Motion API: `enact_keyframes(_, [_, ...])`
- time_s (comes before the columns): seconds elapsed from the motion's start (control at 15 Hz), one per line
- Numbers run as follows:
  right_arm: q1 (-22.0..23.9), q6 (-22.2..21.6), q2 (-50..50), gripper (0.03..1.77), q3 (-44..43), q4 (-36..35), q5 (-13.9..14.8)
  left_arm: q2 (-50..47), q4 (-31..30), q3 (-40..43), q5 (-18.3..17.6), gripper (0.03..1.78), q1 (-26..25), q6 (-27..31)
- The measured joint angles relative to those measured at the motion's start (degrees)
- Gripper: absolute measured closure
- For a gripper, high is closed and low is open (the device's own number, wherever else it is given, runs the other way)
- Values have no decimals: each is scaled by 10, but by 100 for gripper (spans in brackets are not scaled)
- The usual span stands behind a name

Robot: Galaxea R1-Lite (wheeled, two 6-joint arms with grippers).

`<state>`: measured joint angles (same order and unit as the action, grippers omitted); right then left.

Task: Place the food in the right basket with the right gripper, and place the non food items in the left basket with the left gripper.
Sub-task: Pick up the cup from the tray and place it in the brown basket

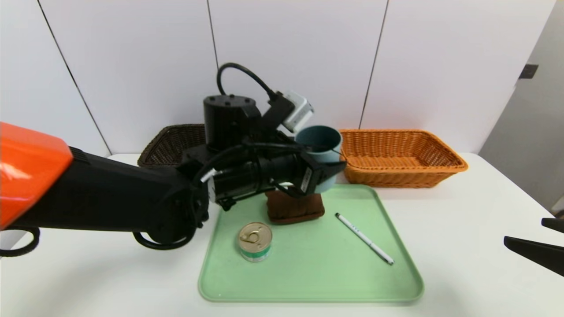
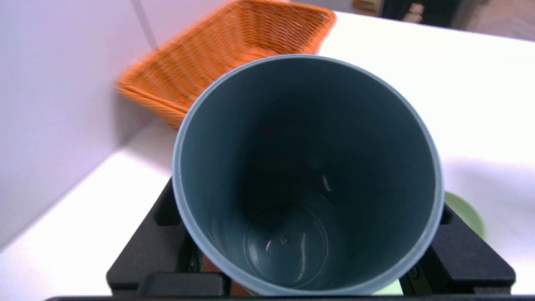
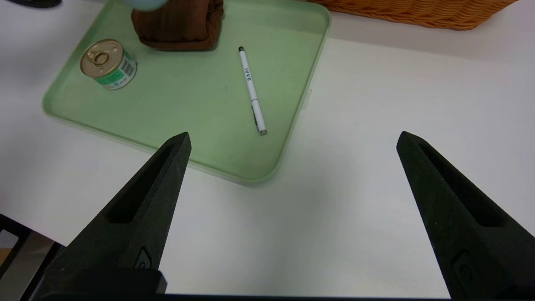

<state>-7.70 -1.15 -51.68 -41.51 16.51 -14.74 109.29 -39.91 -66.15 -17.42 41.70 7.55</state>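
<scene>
While your left tool (image 1: pixel 328 174) pinches the blue-grey cup (image 1: pixel 323 145) above the tray (image 1: pixel 308 273), your right tool (image 3: pixel 292 142) waits spread at the near right.

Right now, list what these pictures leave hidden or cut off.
- Dark brown basket: head view, the left arm covers most of it; only part of its inside can be seen.
- Brown cloth: head view, the left tool, shut on the blue-grey cup, overlaps its top.
- Cup's outer wall: left wrist view shows only the inside.
- Right tool: head view, cut off at the edge.
</scene>
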Motion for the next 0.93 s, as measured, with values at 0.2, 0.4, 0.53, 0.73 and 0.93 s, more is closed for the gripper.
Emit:
enact_keyframes(0.2, [0,-1,0,10,1,0,0,-29,54,-47,0,64,-62,-5])
enact_keyframes(0.4, [0,-1,1,10,6,-1,0,-43,117,-98,0,64,-132,-6])
enact_keyframes(0.53, [0,-1,1,10,9,-2,0,-47,165,-132,0,64,-179,-6])
enact_keyframes(0.73, [0,-1,2,10,13,-2,1,-38,216,-164,0,64,-248,-6])
enact_keyframes(0.93, [0,-1,2,10,16,-2,0,-14,221,-181,-1,64,-305,-6])
